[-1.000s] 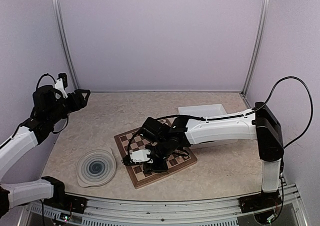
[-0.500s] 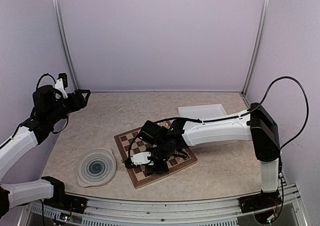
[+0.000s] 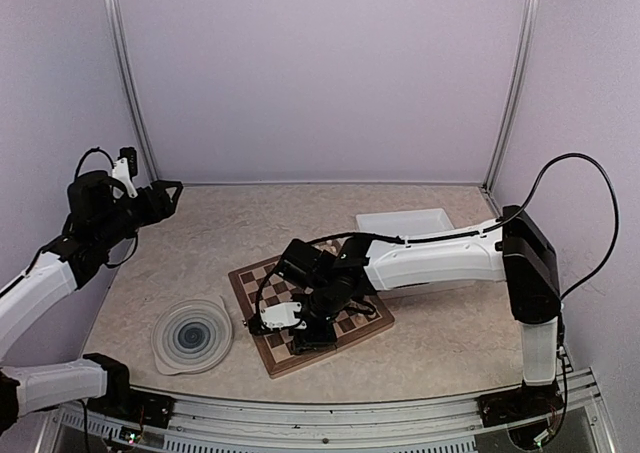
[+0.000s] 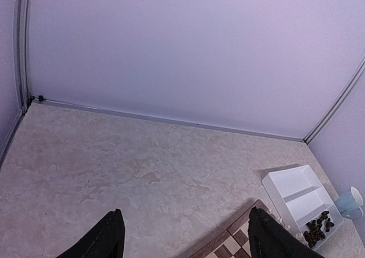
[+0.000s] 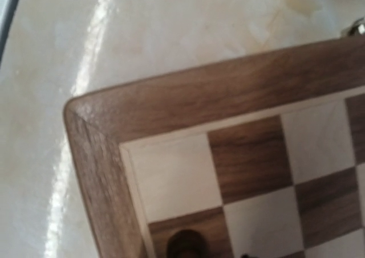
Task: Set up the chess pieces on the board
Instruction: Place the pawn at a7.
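The chessboard lies tilted in the middle of the table. My right gripper reaches across it and hangs low over its near left part. The right wrist view shows the board's corner close up, with one dark chess piece on a dark square at the bottom edge. My fingers do not show there, so I cannot tell whether the piece is held. My left gripper is raised at the far left, open and empty, its fingers wide apart. More dark pieces lie in the white tray.
A round blue-swirl plate sits left of the board near the front edge. The white two-compartment tray stands at the back right behind the right arm. A pale cup stands beside the tray. Walls close in on three sides.
My right gripper has sunk a little lower over the board's near left part. The left arm has hardly moved.
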### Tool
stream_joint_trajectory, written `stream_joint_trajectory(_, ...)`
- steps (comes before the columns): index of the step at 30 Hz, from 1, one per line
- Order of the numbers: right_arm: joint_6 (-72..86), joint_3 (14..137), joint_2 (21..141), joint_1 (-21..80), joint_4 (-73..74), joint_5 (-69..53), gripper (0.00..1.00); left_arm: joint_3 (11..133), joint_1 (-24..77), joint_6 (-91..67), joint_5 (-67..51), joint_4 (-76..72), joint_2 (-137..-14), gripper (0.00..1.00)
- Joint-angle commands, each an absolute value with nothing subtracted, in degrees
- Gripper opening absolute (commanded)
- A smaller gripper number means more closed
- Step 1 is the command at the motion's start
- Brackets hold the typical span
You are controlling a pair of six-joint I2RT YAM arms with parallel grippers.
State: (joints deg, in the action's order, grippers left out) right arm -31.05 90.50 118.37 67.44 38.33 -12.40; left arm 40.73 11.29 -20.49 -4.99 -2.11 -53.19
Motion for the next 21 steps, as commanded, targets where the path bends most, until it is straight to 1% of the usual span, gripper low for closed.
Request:
stream_joint_trajectory(1, -31.9, 92.5, 111.9, 66.2, 40.1, -13.4, 0.45, 41.6, 11.3, -18.8, -7.1, -2.8, -54.2, 0.74)
stream_joint_trajectory(3, -31.8, 91.6, 108.0, 63.1, 39.8, -15.0, 0.45, 41.7, 12.4, -17.9, -7.6, -3.0, -55.0, 0.73)
stream_joint_trajectory(6, -30.7, 89.0, 102.9, 55.2, 38.6, -18.5, 0.43, 42.7, 15.6, -15.7, -8.1, -2.5, -57.5, 0.73)
stream_joint_trajectory(8, -29.9, 85.8, 99.0, 49.3, 37.1, -20.0, 0.41, 44.1, 18.2, -14.8, -7.8, -1.9, -59.7, 0.69)
stream_joint_trajectory(11, -29.6, 79.4, 94.3, 41.0, 33.8, -19.5, 0.38, 48.2, 26.3, -13.2, -1.6, -0.2, -62.8, 0.68)
stream_joint_trajectory(14, -28.3, 73.3, 90.7, 33.6, 32.0, -21.1, 0.35, 53.1, 37.1, -10.3, 7.1, 2.0, -67.2, 0.72)
stream_joint_trajectory(16, -28.0, 70.2, 89.3, 29.4, 31.5, -21.2, 0.32, 56.9, 41.6, -10.9, 8.0, 2.5, -71.1, 0.72)
stream_joint_trajectory(21, -30.7, 66.5, 90.6, 25.2, 34.0, -18.4, 0.27, 67.0, 50.4, -14.0, 6.4, 2.6, -83.2, 0.72)
